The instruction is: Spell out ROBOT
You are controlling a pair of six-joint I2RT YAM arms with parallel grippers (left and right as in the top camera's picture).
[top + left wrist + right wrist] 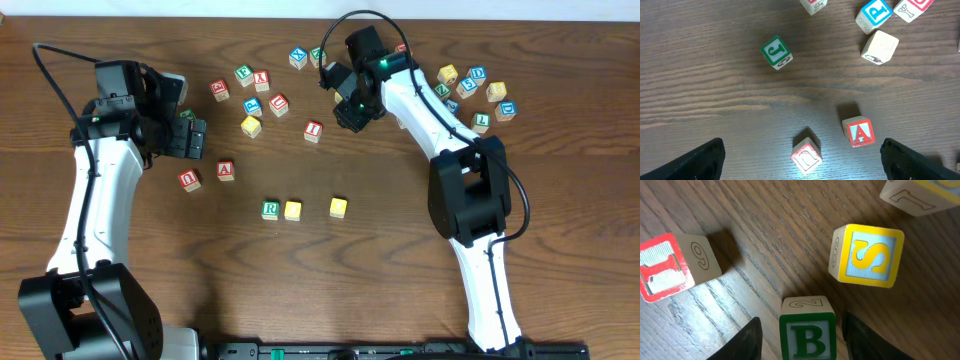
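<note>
The right hand (346, 108) is straddling the green-bordered B cube (807, 332), half open, not touching it, while the left hand (196, 138) is hovering wide open, empty.

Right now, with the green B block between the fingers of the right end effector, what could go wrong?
1. The B block seems closer to one finger of the open right end effector, so closing may twist it.
2. The S block and the red-faced block are near; a finger might bump them.
3. The gap between the yellow block next to the R block and the lone yellow block looks tight; placing B could nudge them.
</note>
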